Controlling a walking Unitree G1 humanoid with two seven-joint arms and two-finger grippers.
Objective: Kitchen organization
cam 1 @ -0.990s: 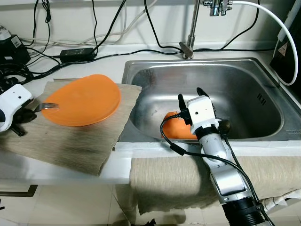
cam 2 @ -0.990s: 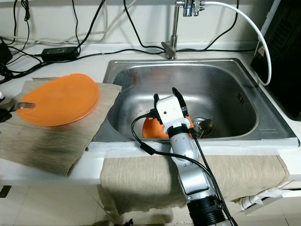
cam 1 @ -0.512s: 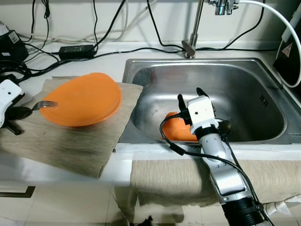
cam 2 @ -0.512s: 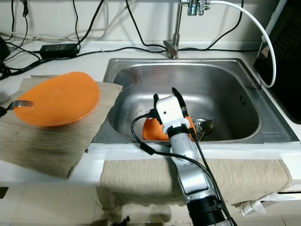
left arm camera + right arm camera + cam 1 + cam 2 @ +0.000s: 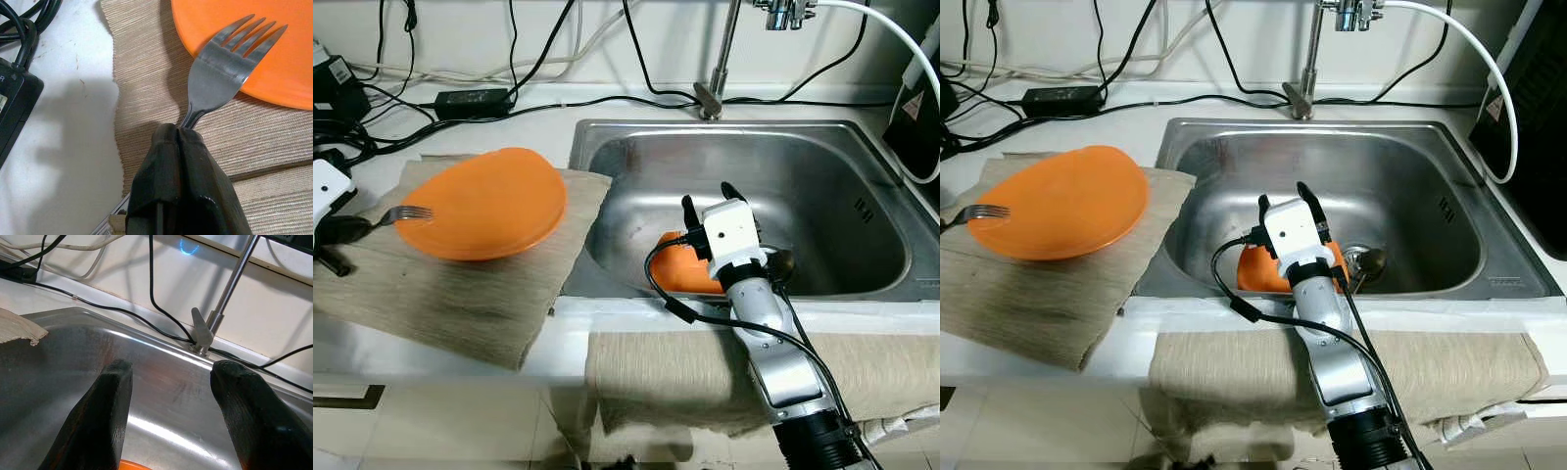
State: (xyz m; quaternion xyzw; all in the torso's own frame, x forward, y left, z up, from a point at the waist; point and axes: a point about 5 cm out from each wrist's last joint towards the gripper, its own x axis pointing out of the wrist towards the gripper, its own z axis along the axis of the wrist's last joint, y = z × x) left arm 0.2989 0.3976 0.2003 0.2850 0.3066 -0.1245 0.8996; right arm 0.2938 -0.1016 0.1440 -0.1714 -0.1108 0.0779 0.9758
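Observation:
An orange plate (image 5: 484, 202) lies on a beige cloth mat (image 5: 460, 284) left of the sink. A metal fork (image 5: 222, 78) rests its tines on the plate's left edge; my left gripper (image 5: 178, 142) is shut on its handle, at the far left of the counter (image 5: 342, 230). A second orange dish (image 5: 683, 277) lies in the steel sink (image 5: 803, 166), partly hidden behind my right gripper. My right gripper (image 5: 710, 196) hovers over that dish with its fingers (image 5: 107, 406) open and pointing toward the faucet, nothing between them.
A faucet (image 5: 715, 69) rises behind the sink. Black cables and a power adapter (image 5: 470, 100) run along the back of the white counter. A drain stopper (image 5: 1369, 260) sits in the basin. Another beige cloth (image 5: 705, 377) hangs over the counter's front edge.
My left gripper with the fork has barely moved, and the fork's tines still sit at the plate's edge. The right gripper has stayed put over the sink.

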